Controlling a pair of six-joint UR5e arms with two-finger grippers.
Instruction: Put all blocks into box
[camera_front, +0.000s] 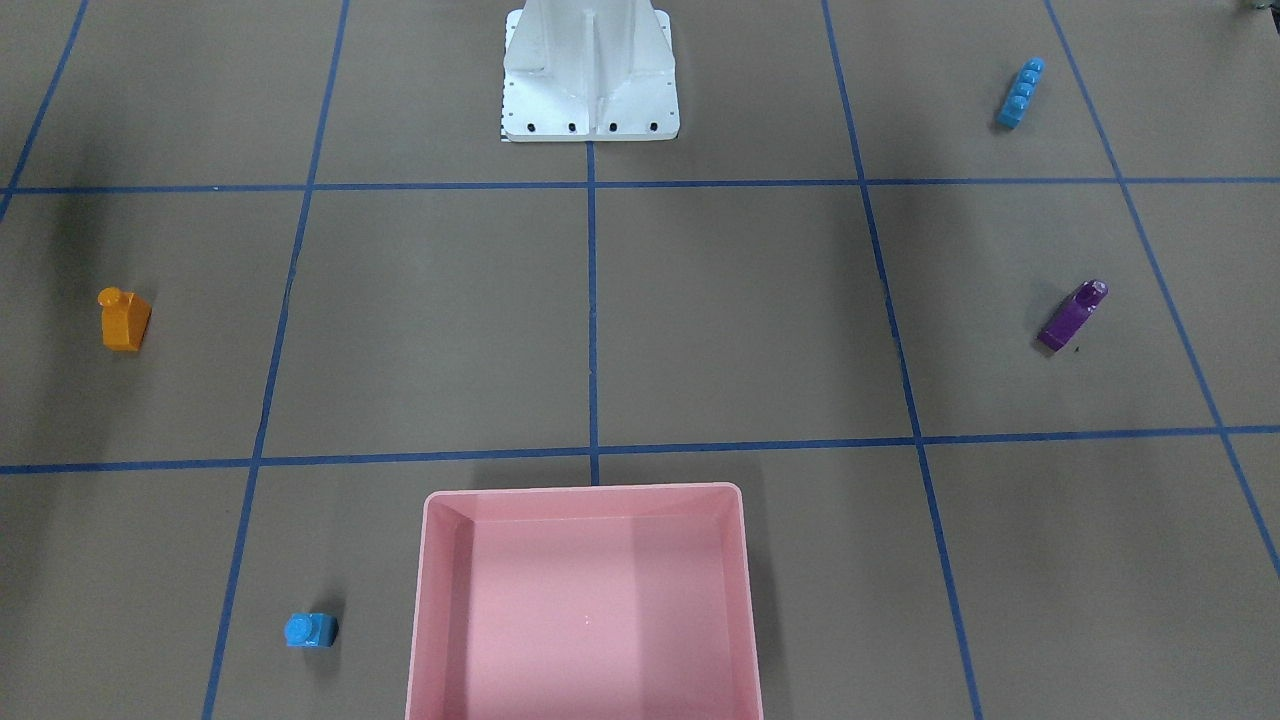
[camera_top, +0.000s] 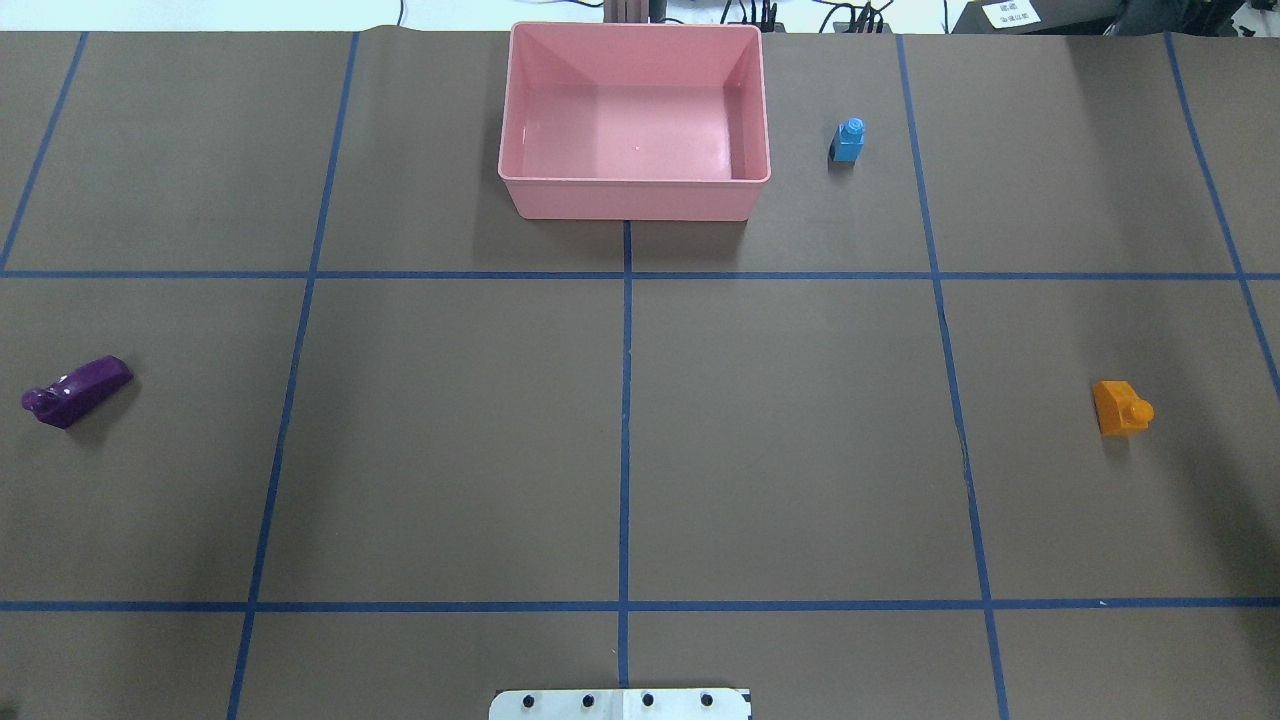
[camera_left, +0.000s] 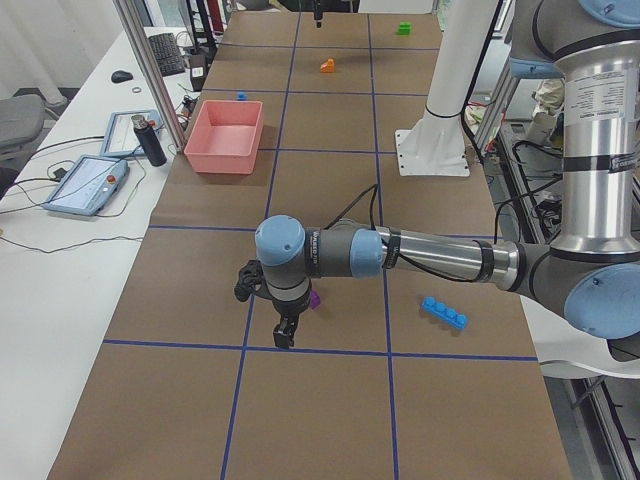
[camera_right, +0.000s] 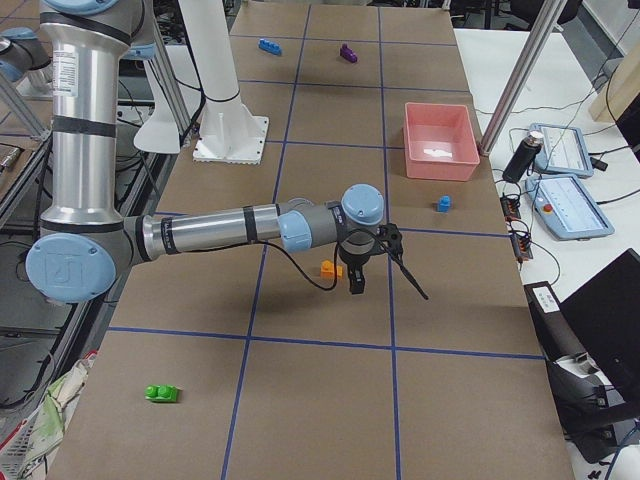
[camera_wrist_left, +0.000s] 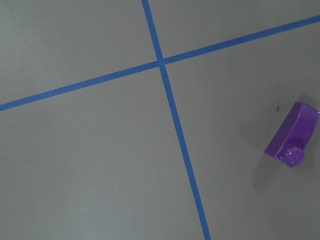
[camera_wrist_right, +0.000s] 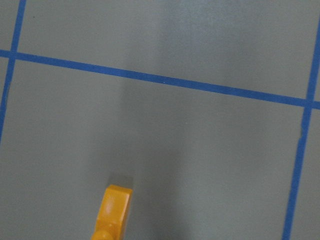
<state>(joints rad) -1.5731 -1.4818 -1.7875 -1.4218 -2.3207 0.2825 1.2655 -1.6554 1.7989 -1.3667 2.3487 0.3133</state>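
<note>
The pink box (camera_top: 630, 185) stands at the table's far middle, and no block shows inside it. The tiny blue block (camera_top: 849, 140) sits just right of it. An orange block (camera_top: 1121, 407) lies far right, a purple block (camera_top: 77, 390) far left. The long blue block (camera_front: 1020, 93) lies near the robot's left side, the green block (camera_right: 161, 394) beyond the orange one. My left gripper (camera_left: 284, 343) hangs beside the purple block (camera_wrist_left: 292, 141). Beside the orange block (camera_wrist_right: 114, 210) hangs my right gripper (camera_right: 356, 288). I cannot tell whether either is open or shut.
The white robot base (camera_front: 590, 75) stands at the table's near middle. Blue tape lines grid the brown table. A side bench (camera_left: 60, 240) past the box holds tablets (camera_left: 85, 185) and a black cylinder (camera_left: 150, 142). Metal frame posts (camera_right: 520, 75) rise by the box.
</note>
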